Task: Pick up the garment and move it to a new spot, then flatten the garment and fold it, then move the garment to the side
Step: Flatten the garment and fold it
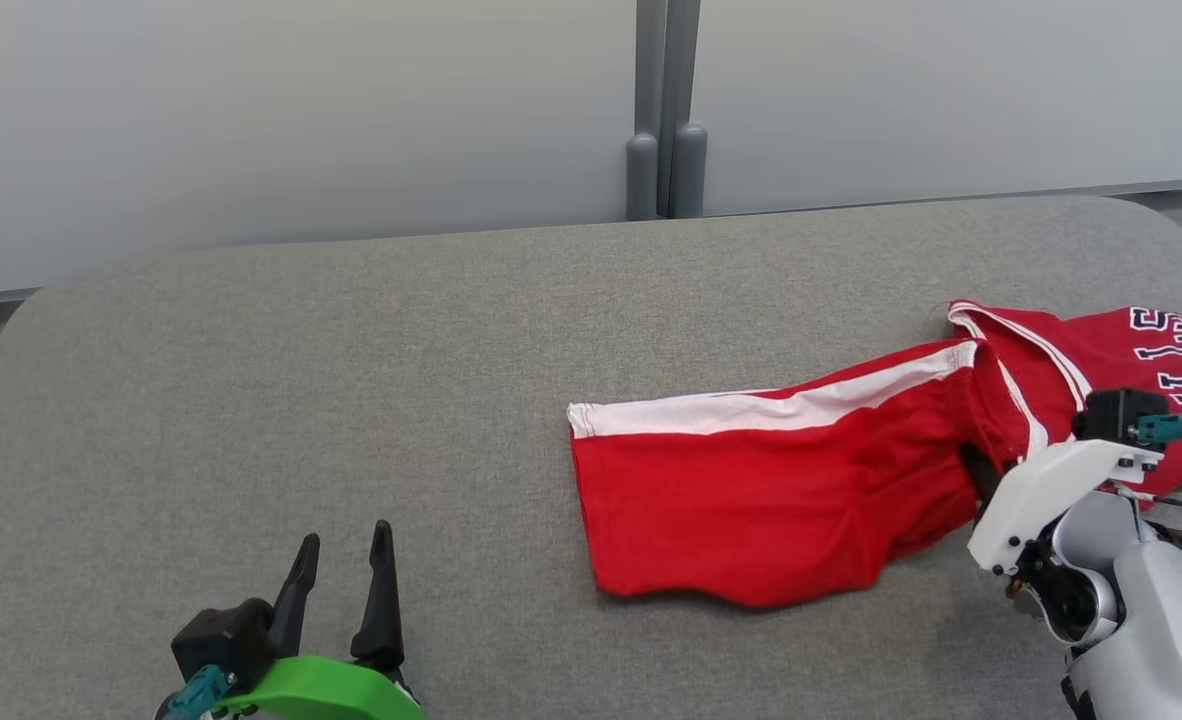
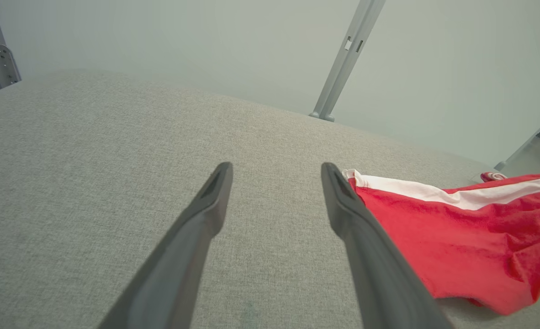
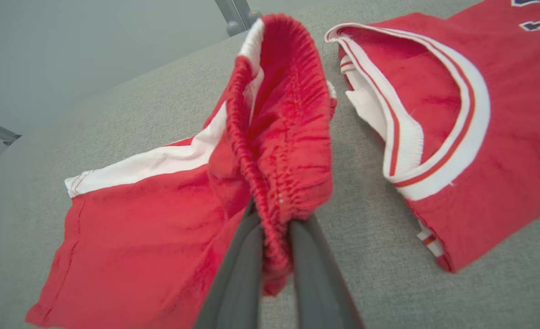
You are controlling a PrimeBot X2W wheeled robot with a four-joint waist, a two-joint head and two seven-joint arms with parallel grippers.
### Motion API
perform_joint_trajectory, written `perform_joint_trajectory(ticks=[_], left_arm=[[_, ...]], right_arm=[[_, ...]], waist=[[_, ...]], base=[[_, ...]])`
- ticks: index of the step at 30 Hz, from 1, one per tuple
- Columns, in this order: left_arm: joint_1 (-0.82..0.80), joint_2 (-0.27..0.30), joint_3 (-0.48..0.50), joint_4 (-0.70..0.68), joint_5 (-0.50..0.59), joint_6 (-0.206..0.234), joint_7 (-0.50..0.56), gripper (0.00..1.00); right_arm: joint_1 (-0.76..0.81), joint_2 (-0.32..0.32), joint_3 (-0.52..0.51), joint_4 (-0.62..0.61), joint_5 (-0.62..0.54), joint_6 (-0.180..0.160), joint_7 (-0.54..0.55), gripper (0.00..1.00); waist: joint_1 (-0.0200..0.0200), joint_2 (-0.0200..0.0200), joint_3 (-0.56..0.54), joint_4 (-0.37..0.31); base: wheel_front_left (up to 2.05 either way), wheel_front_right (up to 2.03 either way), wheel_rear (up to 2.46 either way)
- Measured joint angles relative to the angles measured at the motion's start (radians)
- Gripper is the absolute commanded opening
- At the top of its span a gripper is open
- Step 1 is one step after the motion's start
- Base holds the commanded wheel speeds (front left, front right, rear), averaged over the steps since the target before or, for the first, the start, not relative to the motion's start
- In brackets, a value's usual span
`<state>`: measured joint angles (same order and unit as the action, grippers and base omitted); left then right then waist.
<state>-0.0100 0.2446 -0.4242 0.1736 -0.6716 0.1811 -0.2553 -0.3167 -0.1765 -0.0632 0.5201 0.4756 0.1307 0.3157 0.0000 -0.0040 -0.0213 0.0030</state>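
Closest to the head camera, the left tool [image 1: 346, 535] hovers low at the near left of the grey surface [image 1: 351, 350]. Its fingers are spread wide with nothing between them, well apart from any cloth. Further right, the red shorts [image 1: 751, 500] lie across the surface with a white stripe along the far side. The leg end reaches toward the left and is fairly smooth, while the waist end is bunched. The right tool [image 3: 277, 224] is clenched on the elastic waistband [image 3: 288, 137], which rises in a gathered ridge from between its fingers [image 3: 233, 283]. Just beside the waistband, a red jersey [image 1: 1121, 360] lies folded at the right edge.

By my reading the task is at its very start. The grasp is made, but most of the shorts rest on the surface, not yet lifted. Carrying them to a new spot, flattening, folding and setting them aside all remain.
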Motion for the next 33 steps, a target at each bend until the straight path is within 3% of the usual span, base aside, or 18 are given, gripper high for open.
perform_joint_trajectory(ticks=[9,15,21,33], left_arm=[[-0.009,-0.005,-0.014,-0.014,0.001,0.0,0.003,1.0],[-0.012,-0.01,-0.02,-0.022,0.001,-0.003,0.003,1.0],[-0.022,-0.016,-0.027,-0.024,0.001,-0.01,0.003,1.0],[-0.043,-0.039,-0.049,-0.012,0.007,-0.021,0.002,1.0]], right_arm=[[0.035,0.09,0.048,-0.214,-0.025,0.0,0.128,0.0],[0.044,0.12,0.101,-0.266,-0.032,0.0,0.164,0.0],[0.03,0.125,0.179,-0.219,0.006,0.0,0.157,0.0],[-0.069,0.127,0.297,0.022,0.027,0.0,0.083,0.0]], waist=[[0.0,0.0,-0.004,0.02],[0.0,0.0,-0.005,0.051],[0.0,0.0,-0.004,0.09],[0.0,0.0,0.001,0.169]], base=[[0.0,0.0,0.0],[0.0,0.0,0.0],[0.0,0.0,0.0],[0.0,0.0,0.0]])
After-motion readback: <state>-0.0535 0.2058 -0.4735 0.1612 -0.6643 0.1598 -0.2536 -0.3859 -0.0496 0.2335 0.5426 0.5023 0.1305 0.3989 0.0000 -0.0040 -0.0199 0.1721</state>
